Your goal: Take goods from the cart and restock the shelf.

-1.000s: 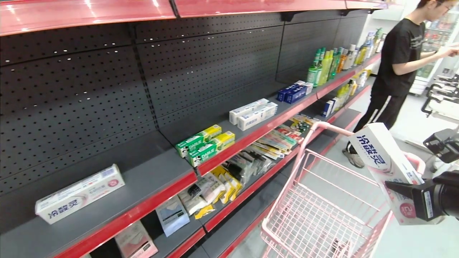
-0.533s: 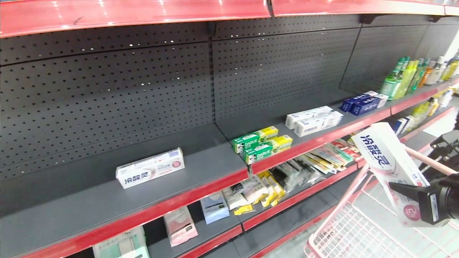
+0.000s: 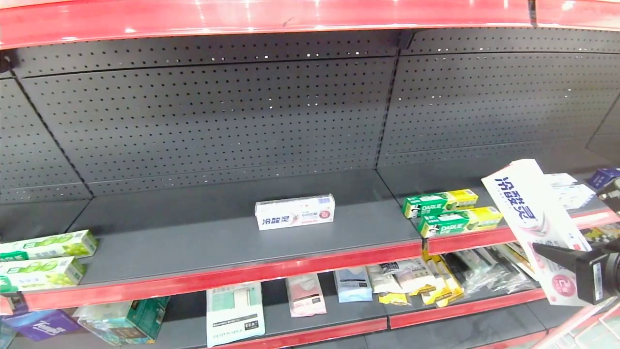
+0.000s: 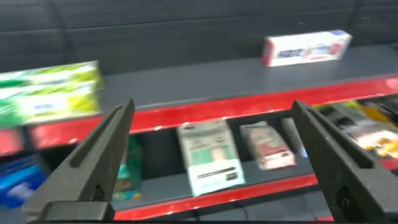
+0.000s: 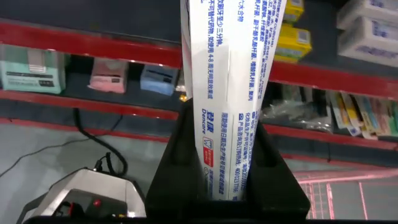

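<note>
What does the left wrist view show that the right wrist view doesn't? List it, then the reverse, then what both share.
Left wrist view: the open left gripper, a white toothpaste box lying on the grey shelf, and green boxes farther along it.
Right wrist view: the right gripper shut on the held toothpaste box, yellow boxes, and a pink cart corner.
Both: the red shelf edge and a pink packet on the lower shelf.

Left gripper [image 4: 212, 109]: dark grey matte jaws, long, flat, tapering to tips. Right gripper [image 5: 222, 134]: black blocky jaws; white sticker [image 3: 598, 282] with dark print on side.
</note>
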